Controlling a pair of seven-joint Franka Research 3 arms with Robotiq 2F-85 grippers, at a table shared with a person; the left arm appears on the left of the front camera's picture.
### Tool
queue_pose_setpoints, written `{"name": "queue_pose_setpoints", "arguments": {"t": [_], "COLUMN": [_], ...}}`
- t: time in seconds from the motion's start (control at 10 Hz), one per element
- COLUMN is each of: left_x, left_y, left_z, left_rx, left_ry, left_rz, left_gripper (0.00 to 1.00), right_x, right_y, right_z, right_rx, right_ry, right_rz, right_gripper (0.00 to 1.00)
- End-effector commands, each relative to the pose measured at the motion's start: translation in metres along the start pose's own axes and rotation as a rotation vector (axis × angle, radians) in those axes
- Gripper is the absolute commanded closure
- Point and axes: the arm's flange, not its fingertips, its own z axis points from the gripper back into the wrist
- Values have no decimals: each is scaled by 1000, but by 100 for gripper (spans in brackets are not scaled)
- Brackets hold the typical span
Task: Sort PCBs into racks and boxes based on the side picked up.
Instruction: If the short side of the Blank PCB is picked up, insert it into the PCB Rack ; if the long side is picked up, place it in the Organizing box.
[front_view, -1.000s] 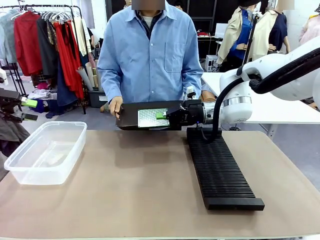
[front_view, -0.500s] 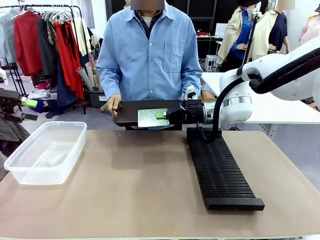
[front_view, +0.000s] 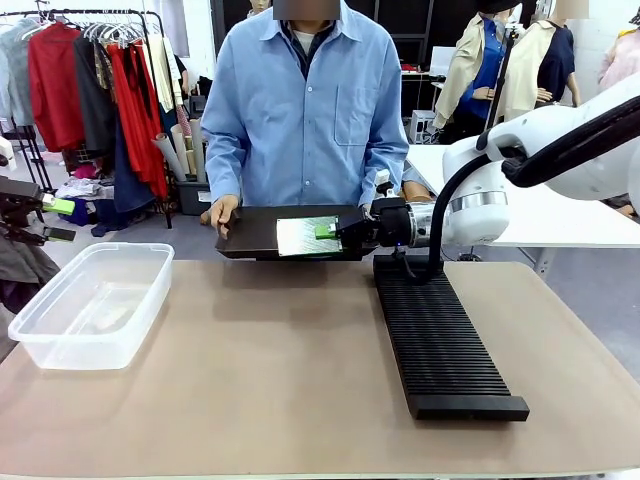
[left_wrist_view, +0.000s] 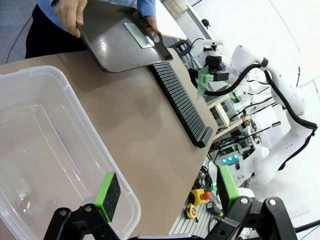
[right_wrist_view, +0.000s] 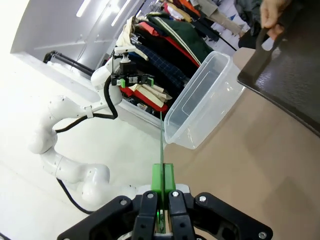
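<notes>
Right gripper (front_view: 327, 231) pinches PCB (front_view: 300, 238) at person-held tray (front_view: 252, 234)

Front view: fixed at the robot's edge of the tabletop (front_view: 270, 370), facing across it to the person (front_view: 300, 120) at the far side; most of its surface in frame; left wrist view: rolled, close above the tub (left_wrist_view: 50, 125), looking over the tabletop toward rack (left_wrist_view: 180, 106) and tray (left_wrist_view: 110, 40); right wrist view: rolled, sighting past the right hand (right_wrist_view: 163, 176) along the tabletop to the tub; tabletop, tub and tray appear in all three.
</notes>
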Motion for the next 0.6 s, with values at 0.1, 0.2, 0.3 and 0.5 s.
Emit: {"name": "queue_pose_setpoints", "arguments": {"t": [0.1, 0.2, 0.3, 0.5], "left_x": [0, 0, 0, 0], "left_y": [-1, -1, -1, -1], "left_z": [0, 0, 0, 0], "left_rx": [-1, -1, -1, -1], "left_ry": [-2, -2, -2, -2], "left_rz": [-1, -1, -1, -1], "left_gripper": [0, 0, 0, 0], "right_x": [-8, -10, -13, -19], "right_y": [14, 18, 21, 18], "right_z": [27, 36, 49, 77], "right_rx": [-6, -25, -36, -73], "right_ry": [28, 20, 3, -23], "right_rz": [152, 201, 242, 363], "right_gripper": [100, 100, 100, 100]}}
